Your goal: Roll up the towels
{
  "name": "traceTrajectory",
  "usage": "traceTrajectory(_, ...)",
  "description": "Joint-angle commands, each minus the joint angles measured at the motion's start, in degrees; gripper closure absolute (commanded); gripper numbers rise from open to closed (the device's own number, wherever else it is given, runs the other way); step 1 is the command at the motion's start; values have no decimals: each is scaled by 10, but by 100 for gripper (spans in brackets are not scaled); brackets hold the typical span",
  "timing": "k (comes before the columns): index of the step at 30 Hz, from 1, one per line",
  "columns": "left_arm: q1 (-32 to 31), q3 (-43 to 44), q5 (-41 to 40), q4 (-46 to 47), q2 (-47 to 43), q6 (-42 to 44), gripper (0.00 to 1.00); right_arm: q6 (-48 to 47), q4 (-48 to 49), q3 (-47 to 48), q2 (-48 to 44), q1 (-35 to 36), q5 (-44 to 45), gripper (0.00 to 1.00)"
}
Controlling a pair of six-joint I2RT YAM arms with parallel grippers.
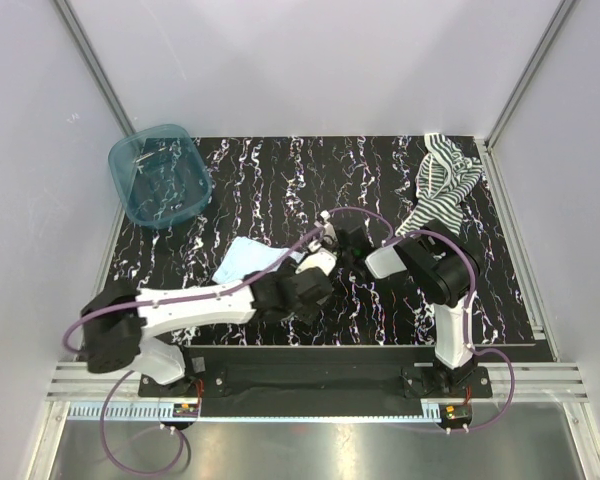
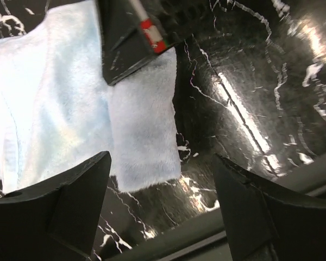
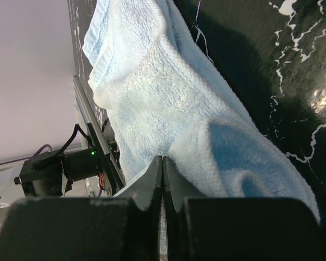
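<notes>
Terry cloth, soft and limp: the pale blue towel [image 1: 242, 262] lies just 9 o'clock of the table [image 1: 380, 160] centre, the striped towel [image 1: 442, 185] bunched at 2 o'clock. Right gripper [image 3: 162, 166] pinches a blue fold; left gripper [image 2: 163, 163] gapes wide above its hem. Best gripped along that hem, I judge.

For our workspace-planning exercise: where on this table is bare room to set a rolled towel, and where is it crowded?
Bare table along the far edge, between teal basket and striped towel. A smaller patch near the front, between left arm and right arm. Crowded: the middle, where left gripper and right gripper meet at the pale blue towel.
</notes>
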Motion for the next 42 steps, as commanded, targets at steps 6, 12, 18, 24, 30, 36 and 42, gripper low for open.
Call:
traceTrajectory(6, -3, 18, -30, 68, 125, 54, 19, -36, -62, 1, -1, 6, 17, 95)
traceTrajectory(12, -2, -8, -20, 85, 159, 34, 20, -42, -76, 3, -4, 6, 17, 96)
traceTrajectory(18, -1, -62, -13, 101, 148, 13, 28, -44, -100, 15, -10, 4, 11, 96)
traceTrajectory(24, 1, -70, 1, 93, 155, -10, 51, -70, -157, 33, -23, -8, -7, 96)
traceTrajectory(30, 5, -48, 3, 65, 199, -33, 64, -104, -226, 38, -45, -39, -12, 94)
traceTrajectory(36, 16, -71, 75, 108, 154, -29, 80, -136, -316, 45, -104, -81, 15, 74)
traceTrajectory(42, 19, -45, 155, 124, 152, -48, 81, -219, -550, 154, -158, -88, 153, 33)
